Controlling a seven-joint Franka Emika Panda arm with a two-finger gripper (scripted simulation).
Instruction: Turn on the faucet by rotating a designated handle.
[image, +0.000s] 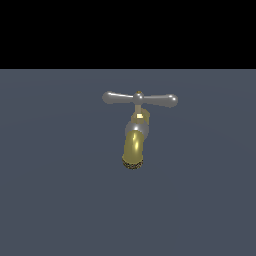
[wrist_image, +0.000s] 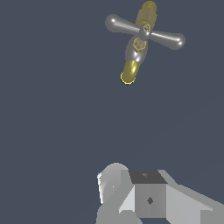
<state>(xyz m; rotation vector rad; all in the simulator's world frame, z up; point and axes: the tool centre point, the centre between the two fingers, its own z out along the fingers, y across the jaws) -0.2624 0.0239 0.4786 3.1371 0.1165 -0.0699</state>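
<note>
In the exterior view, the faucet (image: 135, 137) was seen standing alone near the middle of a plain slate-grey surface (image: 55, 200), its brass-gold spout curving forward and down toward the camera. The dotted tip was shown at the low end, though its detail was too small to be read. The handle (image: 140, 98) was laid across the top as a silver-grey crossbar, one bulbous end toward the exterior view's left, the other toward the right, with a small centre knob over a short brass stem. No arm and no gripper were caught in this view. The upper band of the picture was plain black.

In the wrist view, the faucet (wrist_image: 134, 57) was looked down on from above, the handle (wrist_image: 145, 31) crossing over the body. Part of the brass body was hidden under the crossbar. The gripper (wrist_image: 144, 197) was shown only as grey blocks, cut off by the frame edge, well apart from the faucet. Its fingertips were not made out, so whether it was released or clenched could not be told.
</note>
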